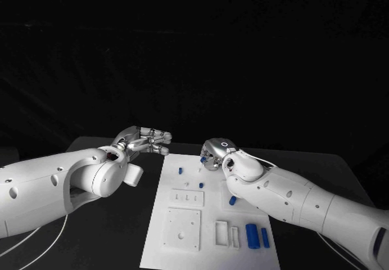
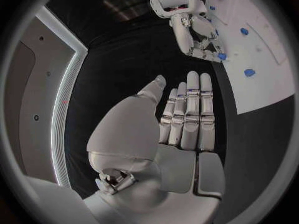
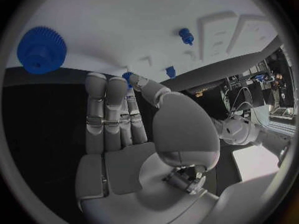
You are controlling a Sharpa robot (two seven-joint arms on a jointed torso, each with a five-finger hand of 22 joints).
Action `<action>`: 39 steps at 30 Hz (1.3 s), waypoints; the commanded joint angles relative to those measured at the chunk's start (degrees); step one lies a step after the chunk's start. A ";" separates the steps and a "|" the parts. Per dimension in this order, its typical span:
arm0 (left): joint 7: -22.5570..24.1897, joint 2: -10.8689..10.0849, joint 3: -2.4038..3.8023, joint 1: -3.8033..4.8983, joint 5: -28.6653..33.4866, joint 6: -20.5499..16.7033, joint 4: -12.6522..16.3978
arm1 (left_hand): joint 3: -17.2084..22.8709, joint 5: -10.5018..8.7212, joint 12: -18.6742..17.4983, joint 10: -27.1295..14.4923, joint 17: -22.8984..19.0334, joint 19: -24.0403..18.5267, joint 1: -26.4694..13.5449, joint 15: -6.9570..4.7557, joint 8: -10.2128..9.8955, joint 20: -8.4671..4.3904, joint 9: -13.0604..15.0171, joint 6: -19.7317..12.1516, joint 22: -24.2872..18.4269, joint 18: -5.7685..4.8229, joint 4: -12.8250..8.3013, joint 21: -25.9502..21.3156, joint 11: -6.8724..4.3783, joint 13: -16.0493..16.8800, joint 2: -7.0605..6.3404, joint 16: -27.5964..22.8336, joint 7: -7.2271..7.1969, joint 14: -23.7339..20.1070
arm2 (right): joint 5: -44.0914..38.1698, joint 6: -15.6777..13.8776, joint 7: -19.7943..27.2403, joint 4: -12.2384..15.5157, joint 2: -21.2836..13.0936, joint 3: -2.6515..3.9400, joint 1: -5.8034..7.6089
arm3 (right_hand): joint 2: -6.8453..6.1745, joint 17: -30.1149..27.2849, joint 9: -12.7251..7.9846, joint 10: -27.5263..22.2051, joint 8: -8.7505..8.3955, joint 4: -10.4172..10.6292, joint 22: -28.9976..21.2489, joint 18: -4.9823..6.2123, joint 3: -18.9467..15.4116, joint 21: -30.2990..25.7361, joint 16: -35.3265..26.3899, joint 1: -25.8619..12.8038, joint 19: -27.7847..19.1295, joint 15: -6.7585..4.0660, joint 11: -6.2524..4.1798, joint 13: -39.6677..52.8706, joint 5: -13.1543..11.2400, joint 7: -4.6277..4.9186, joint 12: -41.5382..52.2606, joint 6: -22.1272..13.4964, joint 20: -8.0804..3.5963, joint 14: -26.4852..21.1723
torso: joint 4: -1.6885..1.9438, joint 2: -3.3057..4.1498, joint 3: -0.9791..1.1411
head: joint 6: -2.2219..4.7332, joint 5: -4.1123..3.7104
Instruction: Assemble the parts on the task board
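Two white, rounded arms with dark screw holes, thin white cables beneath; silver jointed left hand (image 1: 144, 140) at 10 o'clock, right hand (image 1: 217, 151) at centre

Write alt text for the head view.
Two white robot arms reach over a white task board on a black table; the right hand pinches a small blue part near the board's far edge. The left hand hovers beside the board, holding nothing. More blue parts lie on the board.

Dim, dark surroundings; the white task board (image 1: 212, 214) glares; wrist views bend edges.
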 commanded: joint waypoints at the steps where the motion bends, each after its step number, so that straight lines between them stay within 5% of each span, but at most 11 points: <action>1: 0.17 0.10 0.07 0.12 -0.26 0.77 0.03 | 0.16 0.13 -0.30 -0.38 -0.10 -0.54 -0.65 0.13 -0.05 -0.13 0.06 -0.29 0.11 -0.20 -0.28 0.19 -0.05 0.07 0.01 0.30 0.08 -0.44 | -0.66 0.46 0.27 -0.14 0.06 -0.08 0.02 | -0.10 -0.09 0.09 0.21 0.14 0.06 0.05 0.69 -0.26 -0.19 0.17 -0.11 0.44 -0.36 -0.08 0.09 -0.04 0.03 0.06 0.26 -0.02 0.00 | -0.04 0.04 0.00 | -0.09 0.24; 9: 0.15 0.17 0.07 0.12 -0.26 0.78 -0.01 | 0.16 0.13 -0.30 -0.38 -0.10 -0.54 -0.65 0.13 -0.05 -0.13 0.06 -0.29 0.11 -0.20 -0.28 0.19 -0.05 0.07 0.01 0.30 0.08 -0.44 | -0.56 0.35 0.38 -0.77 0.35 -0.24 0.02 | -0.04 -0.26 0.08 0.10 0.14 -0.09 0.80 0.67 -0.47 -1.10 0.07 -0.12 0.73 -0.34 -0.04 0.08 -0.10 0.07 0.06 0.12 -0.01 -0.04 | -0.16 0.12 -0.10 | 0.07 0.42; 16: 0.13 0.32 0.07 0.12 -0.26 0.80 -0.01 | 0.16 0.13 -0.30 -0.38 -0.10 -0.54 -0.65 0.13 -0.05 -0.13 0.06 -0.29 0.11 -0.20 -0.28 0.19 -0.05 0.07 0.01 0.30 0.08 -0.44 | -0.28 0.40 0.79 -1.64 1.03 -0.66 0.02 | -0.08 -0.44 0.08 -0.28 0.17 -0.06 1.15 0.70 -0.92 -1.86 -0.13 -0.14 0.82 -0.27 0.06 0.08 -0.25 0.14 0.06 -0.23 0.08 0.01 | 0.07 0.21 -0.18 | -0.06 0.36; 34: 0.08 0.36 0.09 0.13 -0.27 0.77 -0.04 | 0.16 0.13 -0.30 -0.38 -0.10 -0.54 -0.65 0.13 -0.05 -0.13 0.06 -0.29 0.11 -0.20 -0.28 0.19 -0.05 0.07 0.01 0.30 0.08 -0.44 | -0.16 1.33 0.68 -1.51 1.53 -1.08 0.02 | -0.23 -0.54 0.05 -0.57 0.14 -0.07 1.90 0.62 -2.08 -2.97 -0.17 -0.10 1.06 -0.15 0.09 0.08 -0.64 0.15 0.06 -0.48 0.18 0.04 | -0.27 0.23 -0.31 | -0.12 0.78; 39: 0.04 0.43 0.08 0.13 -0.27 0.79 -0.13 | 0.16 0.13 -0.30 -0.38 -0.10 -0.54 -0.65 0.13 -0.05 -0.13 0.06 -0.29 0.11 -0.20 -0.28 0.19 -0.05 0.07 0.01 0.30 0.08 -0.44 | 0.59 1.18 0.57 -1.94 1.63 -1.26 0.12 | -2.09 -0.76 -0.18 -4.42 0.05 0.38 1.32 0.82 -3.35 -5.19 -0.47 -1.10 0.90 0.93 1.34 0.02 -1.92 1.08 0.10 -4.37 0.98 0.03 | -0.32 0.23 -0.33 | -0.09 0.70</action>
